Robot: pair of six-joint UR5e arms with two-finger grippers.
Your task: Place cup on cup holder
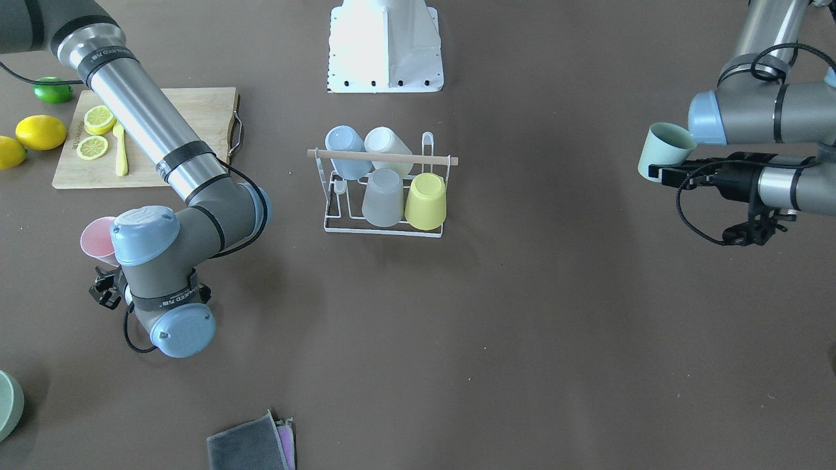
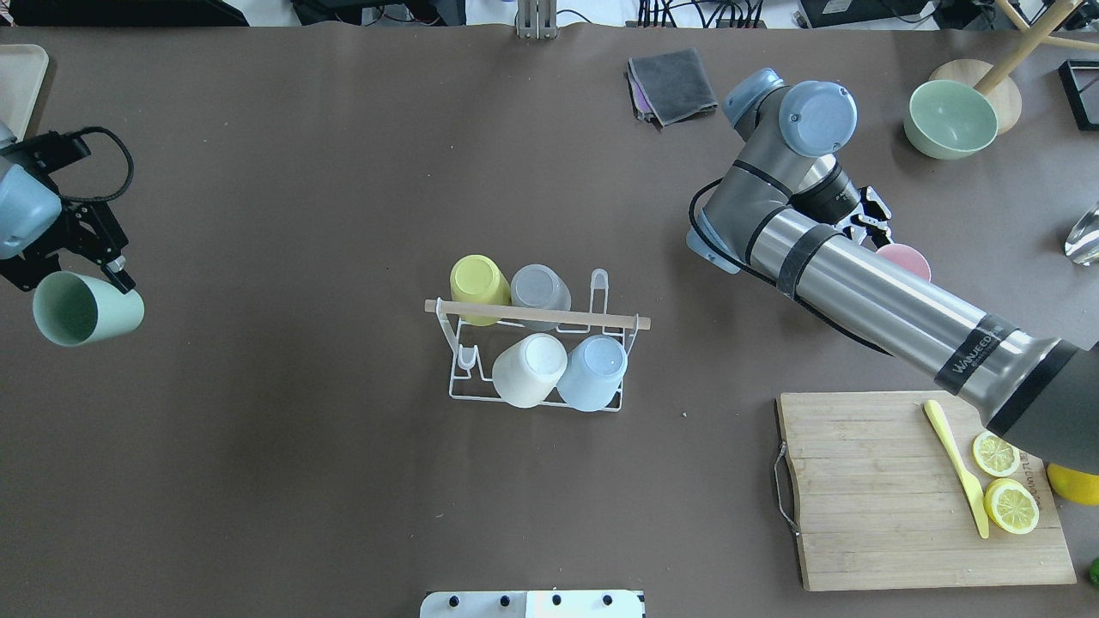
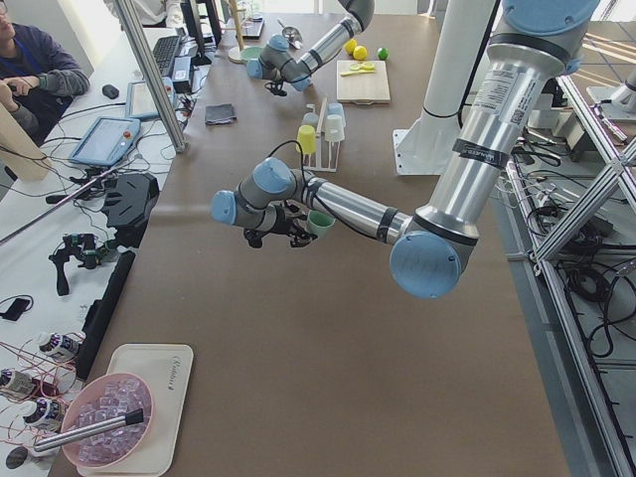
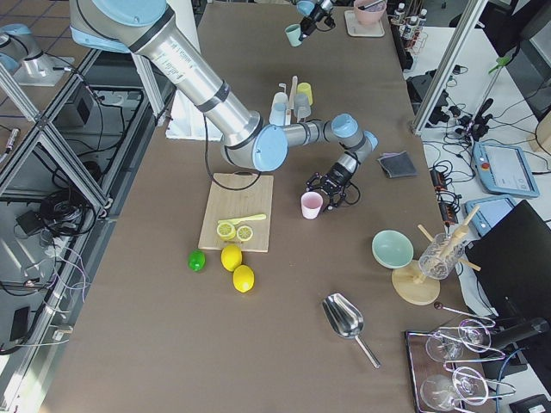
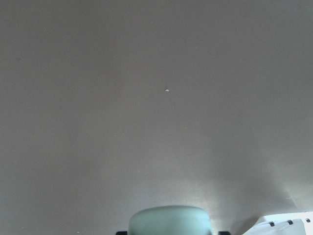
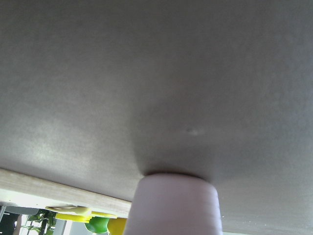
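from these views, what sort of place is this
Most likely a robotics lab staged with kitchen props: robot arms at a table, the left gripper holding a green cup, and an operator seated by a tablet alongside.

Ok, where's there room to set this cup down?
On the rack, two prongs stand bare: one beside the white cup, one beside the grey cup. Bare table lies toward the left pincer. Crowded near the cutting board.
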